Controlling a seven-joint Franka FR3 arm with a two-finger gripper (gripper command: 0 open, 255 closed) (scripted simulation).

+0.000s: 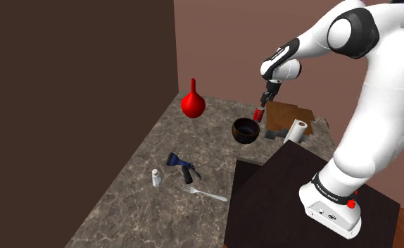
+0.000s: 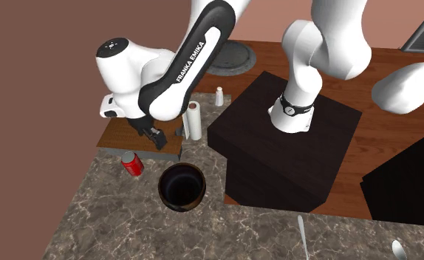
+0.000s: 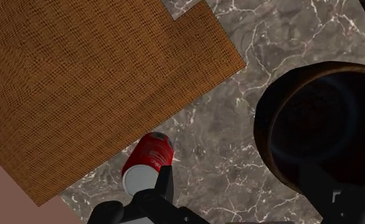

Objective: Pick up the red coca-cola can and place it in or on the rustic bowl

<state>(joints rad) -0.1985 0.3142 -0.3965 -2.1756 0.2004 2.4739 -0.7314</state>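
Right now the red can sits on the grey stone counter, just beside the edge of a brown woven mat. The dark round bowl stands near the can on the same counter. The black gripper hangs a little above the can. Its two fingers are spread wide apart and hold nothing. The can is close to one finger, on its outer side, not between the two.
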